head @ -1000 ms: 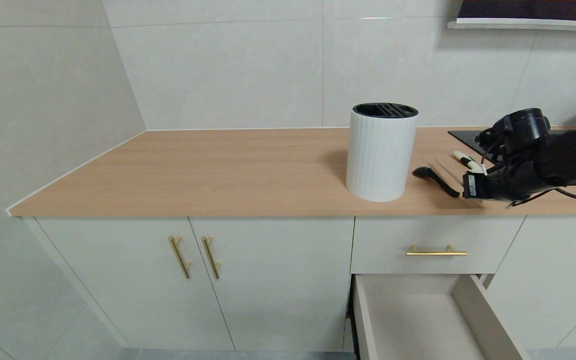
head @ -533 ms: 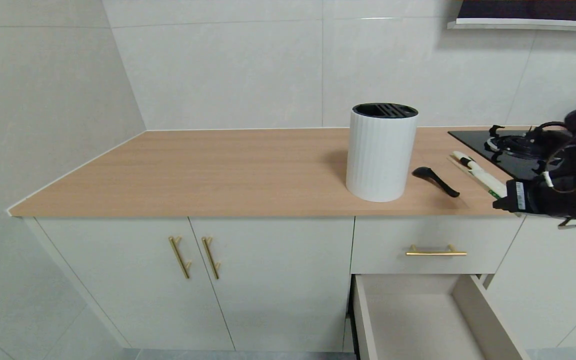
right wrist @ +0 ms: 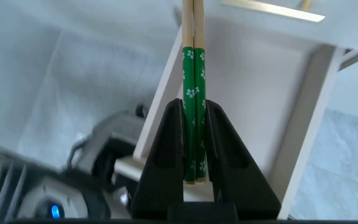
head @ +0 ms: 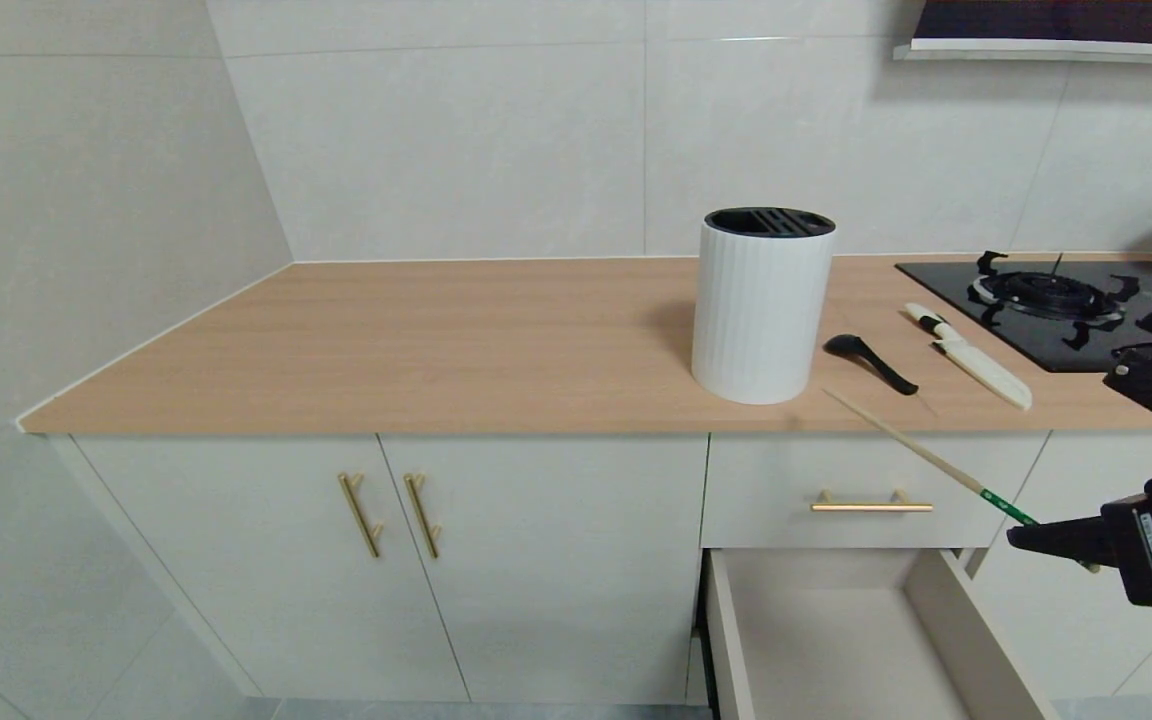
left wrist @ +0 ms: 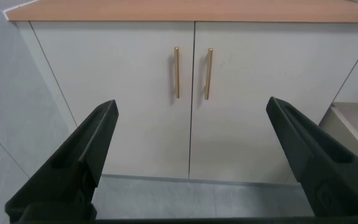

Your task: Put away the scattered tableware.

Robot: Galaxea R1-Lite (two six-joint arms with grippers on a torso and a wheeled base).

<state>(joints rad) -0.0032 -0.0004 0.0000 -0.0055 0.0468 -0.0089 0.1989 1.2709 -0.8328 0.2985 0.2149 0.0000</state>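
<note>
A: Okay, right gripper (head: pixel 1041 537), what's it got?
B: Pr of chopsticks (head: pixel 921 455), pinched by their green ends, both fingers pressed tight on 'em. Down & to the right of the white holder (head: pixel 764 305), below counter level.
A: Which way are they pointing?
B: Bare wood tips slant up twd the holder's base, crossing in front of the closed drawer (head: pixel 786 480) w/ the gold handle. Open drawer (head: pixel 836 640) sits under them, lower right of the holder.
A: Rest of the tableware?
B: On the counter (head: pixel 436 340). Black spoon (head: pixel 871 362) just right of the holder, near it, not touching. White knife (head: pixel 971 358) a bit further right, apart from the spoon, black band near its far end. Gas hob (head: pixel 1036 310) beyond that, furthest right of the holder.
A: Holder itself?
B: Upright, black slotted top, near the counter's front edge. Nothing's sticking out of the slots.
A: Left gripper (left wrist: pixel 191 106)?
B: Low down, fingers spread wide, released. Facing the two cabinet doors (head: pixel 386 560) w/ gold handles, down-left of the holder.
</note>
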